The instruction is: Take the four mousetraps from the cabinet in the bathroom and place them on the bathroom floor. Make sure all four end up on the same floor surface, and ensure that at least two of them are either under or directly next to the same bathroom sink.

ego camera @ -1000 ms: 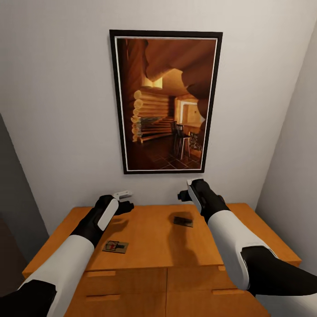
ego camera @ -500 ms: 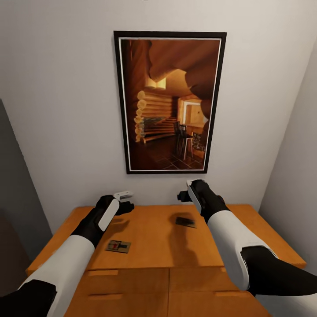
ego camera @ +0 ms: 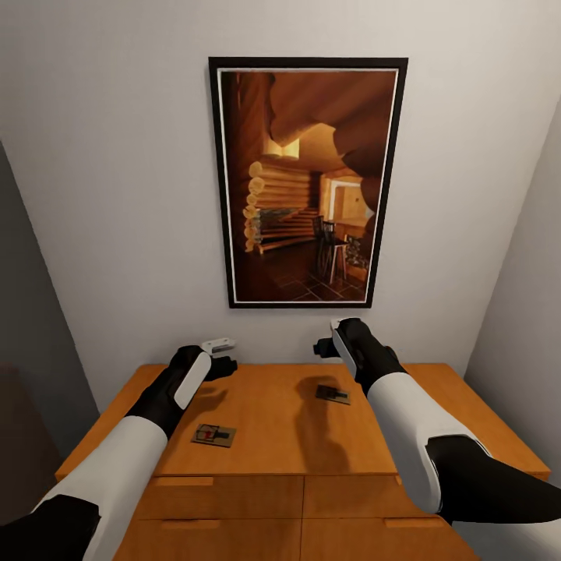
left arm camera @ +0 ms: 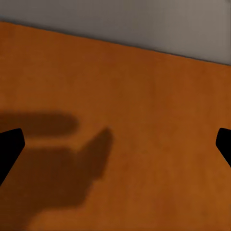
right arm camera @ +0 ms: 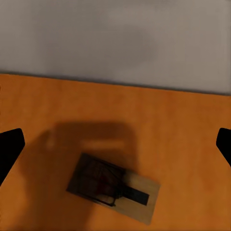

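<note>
Only your camera swung slightly left; both arms hung over the cabinet [ego camera: 273, 436], right gripper [right arm camera: 115, 139] spread empty above a mousetrap [right arm camera: 113, 188], left gripper [left arm camera: 115, 144] likewise unclenched.

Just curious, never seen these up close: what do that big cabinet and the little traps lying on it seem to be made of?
The cabinet looks like smooth orange-brown wood, matte with faint grain. The mousetraps seem to be pale tan boards, probably wood, carrying black wire, likely metal.
</note>
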Robot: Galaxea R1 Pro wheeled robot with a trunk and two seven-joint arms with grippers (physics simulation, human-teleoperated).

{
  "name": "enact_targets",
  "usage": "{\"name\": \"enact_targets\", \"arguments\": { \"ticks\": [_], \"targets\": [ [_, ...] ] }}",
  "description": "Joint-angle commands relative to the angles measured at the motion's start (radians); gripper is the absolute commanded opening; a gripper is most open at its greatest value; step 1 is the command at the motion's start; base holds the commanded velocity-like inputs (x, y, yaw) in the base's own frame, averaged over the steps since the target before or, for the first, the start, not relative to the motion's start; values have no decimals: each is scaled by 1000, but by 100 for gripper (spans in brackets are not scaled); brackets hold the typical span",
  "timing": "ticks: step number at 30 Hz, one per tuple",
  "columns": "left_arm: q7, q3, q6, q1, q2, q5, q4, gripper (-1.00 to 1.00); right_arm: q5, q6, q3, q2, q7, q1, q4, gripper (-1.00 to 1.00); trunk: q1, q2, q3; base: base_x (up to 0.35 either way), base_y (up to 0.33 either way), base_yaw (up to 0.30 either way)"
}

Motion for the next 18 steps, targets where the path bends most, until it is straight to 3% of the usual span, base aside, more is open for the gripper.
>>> {"name": "enact_targets", "arguments": {
  "ticks": [1,18],
  "targets": [
    [10,-2,2,-1,0,10,-1,100,9,6,0,0,4,-1,-1,100,0,-1,-2,0,0,3],
    [1,-2,3,-1,-4,16,4,100,8,8,1,0,56,-1,0,100,0,-1,-1,0,0,0]
  ]
}}
